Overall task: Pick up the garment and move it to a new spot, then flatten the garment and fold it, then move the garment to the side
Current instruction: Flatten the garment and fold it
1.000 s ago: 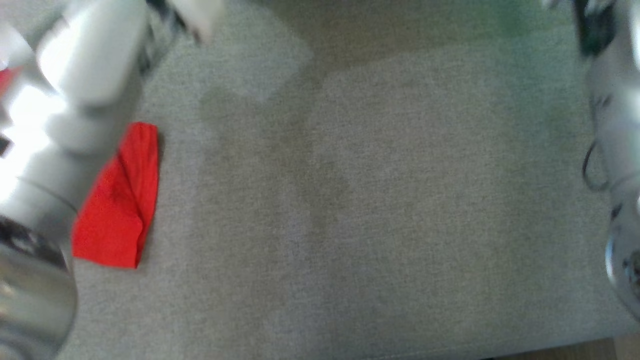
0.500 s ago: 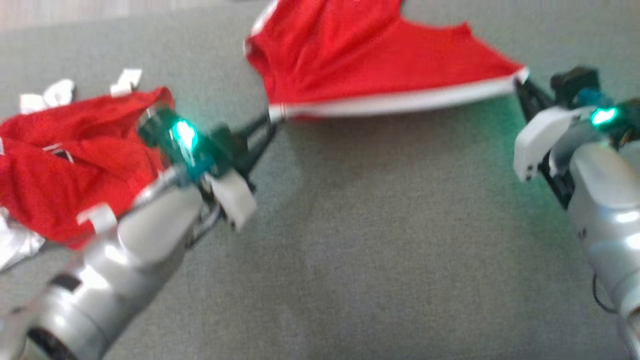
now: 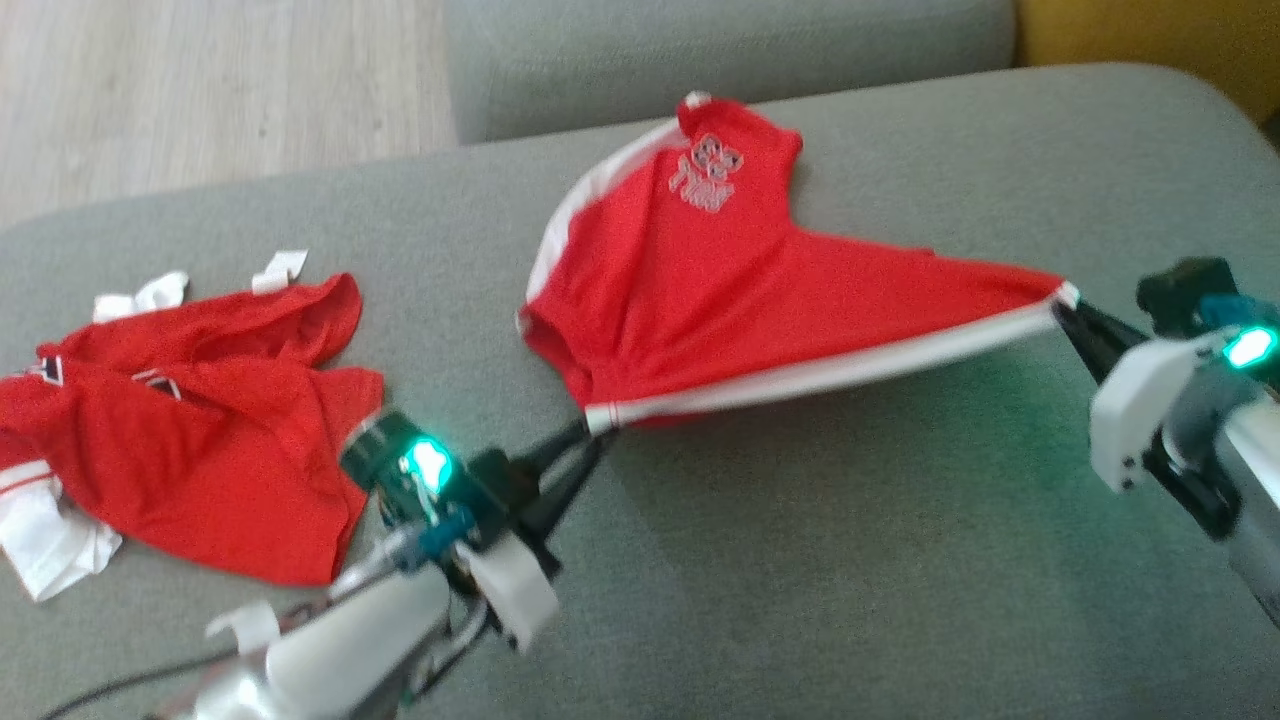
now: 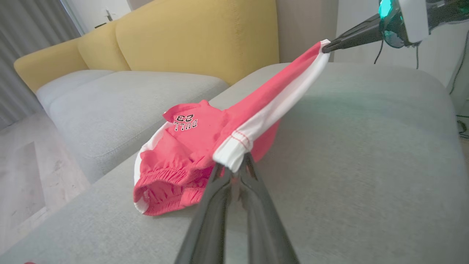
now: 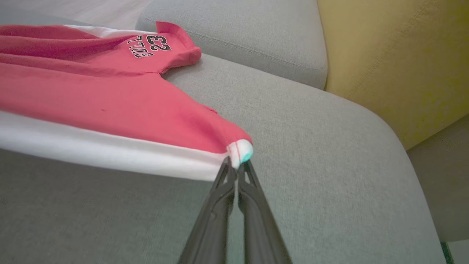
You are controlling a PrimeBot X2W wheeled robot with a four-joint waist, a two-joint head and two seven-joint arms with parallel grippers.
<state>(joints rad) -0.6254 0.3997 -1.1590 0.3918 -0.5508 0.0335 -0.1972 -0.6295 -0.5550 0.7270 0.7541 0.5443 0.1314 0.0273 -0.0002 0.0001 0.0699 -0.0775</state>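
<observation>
**Red garment pulled taut between two pinching grippers**

The red garment lies partly on the grey cushion, towards its far side. Its white-banded near edge is lifted off the fabric and stretched into a straight line. The far part, with white-outlined lettering and the number 23, rests on the cushion, and so does the gathered elastic hem at the left end, as the left wrist view shows.

The left gripper holds the left end of the white band, its jaws pressed together on the stitched corner. The right gripper holds the opposite end, its jaws closed thin on the tip of the band; the right wrist view shows that pinch close up. A green light glows on each wrist.

Well apart to the left, a second heap of red clothes with white trim lies crumpled on the same cushion. Beyond the cushion are a grey sofa seat, a yellow backrest and pale wooden floor.
</observation>
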